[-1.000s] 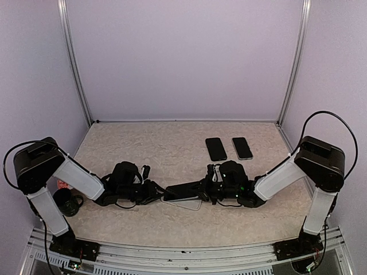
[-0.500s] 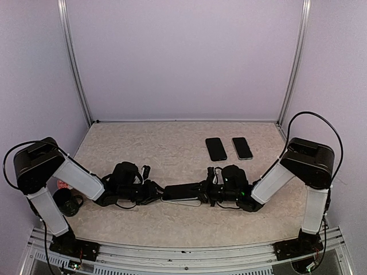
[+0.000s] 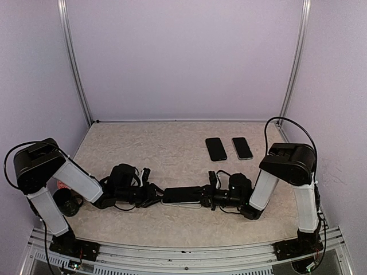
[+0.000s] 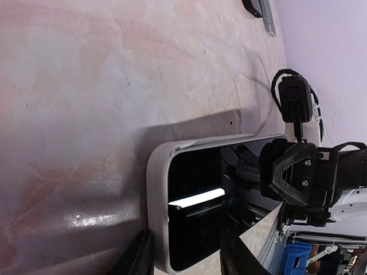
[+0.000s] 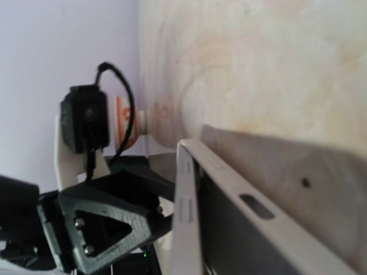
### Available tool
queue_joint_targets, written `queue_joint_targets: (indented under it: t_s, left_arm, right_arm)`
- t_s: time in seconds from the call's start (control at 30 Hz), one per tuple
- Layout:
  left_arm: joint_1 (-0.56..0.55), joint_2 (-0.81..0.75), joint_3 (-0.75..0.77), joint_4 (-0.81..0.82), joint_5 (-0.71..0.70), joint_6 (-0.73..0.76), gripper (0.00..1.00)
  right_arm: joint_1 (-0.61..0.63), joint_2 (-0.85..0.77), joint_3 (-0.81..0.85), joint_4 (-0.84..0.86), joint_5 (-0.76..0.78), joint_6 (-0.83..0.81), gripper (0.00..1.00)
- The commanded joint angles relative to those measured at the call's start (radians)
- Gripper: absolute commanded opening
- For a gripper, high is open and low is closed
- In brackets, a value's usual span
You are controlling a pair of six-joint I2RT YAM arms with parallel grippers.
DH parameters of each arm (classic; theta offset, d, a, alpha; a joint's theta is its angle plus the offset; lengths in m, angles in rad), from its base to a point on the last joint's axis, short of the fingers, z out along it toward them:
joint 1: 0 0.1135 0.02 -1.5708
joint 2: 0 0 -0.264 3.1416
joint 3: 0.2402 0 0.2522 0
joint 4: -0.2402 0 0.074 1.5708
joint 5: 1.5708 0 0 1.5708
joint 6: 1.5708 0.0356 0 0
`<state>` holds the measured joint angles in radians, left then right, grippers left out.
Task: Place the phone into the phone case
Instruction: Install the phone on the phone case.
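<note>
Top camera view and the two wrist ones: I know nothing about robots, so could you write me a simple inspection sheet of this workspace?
Surface: beige marbled table, flat.
Job's things: phone lies in the pale phone case, between the arms; whether it is fully seated cannot be told.
Clutter: black phone beside silver-edged phone, at the back, just right of centre; black round object and red-and-white item near the left arm.
Grippers: left gripper straddles the case's end, grip unclear; right gripper shut at the other end.
Cables: left arm's cable and right arm's cable, black loops.
Surroundings: lilac walls, metal post.
</note>
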<state>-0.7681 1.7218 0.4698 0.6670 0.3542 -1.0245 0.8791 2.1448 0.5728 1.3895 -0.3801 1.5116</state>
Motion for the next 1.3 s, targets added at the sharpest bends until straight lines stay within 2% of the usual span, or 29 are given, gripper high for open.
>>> queue_joint_targets:
  t_s: [0.0, 0.23, 0.57, 0.83, 1.27]
  left_arm:
    - [0.000, 0.021, -0.009, 0.044, 0.072, -0.020, 0.40]
    - [0.011, 0.025, -0.014, 0.081, 0.094, -0.026, 0.44]
    - [0.011, 0.037, -0.007, 0.236, 0.181, -0.069, 0.44]
    - [0.002, 0.020, -0.021, 0.312, 0.199, -0.091, 0.43]
    - [-0.007, -0.010, -0.019, 0.334, 0.212, -0.095, 0.28]
  right_arm:
    - [0.006, 0.040, 0.014, 0.214, -0.073, 0.019, 0.00]
    - [0.005, 0.036, 0.037, 0.206, -0.108, -0.005, 0.00]
    - [0.004, 0.058, 0.081, 0.216, -0.170, -0.018, 0.00]
    - [0.003, 0.094, 0.108, 0.241, -0.200, 0.007, 0.00]
    - [0.001, 0.092, 0.104, 0.211, -0.213, -0.010, 0.00]
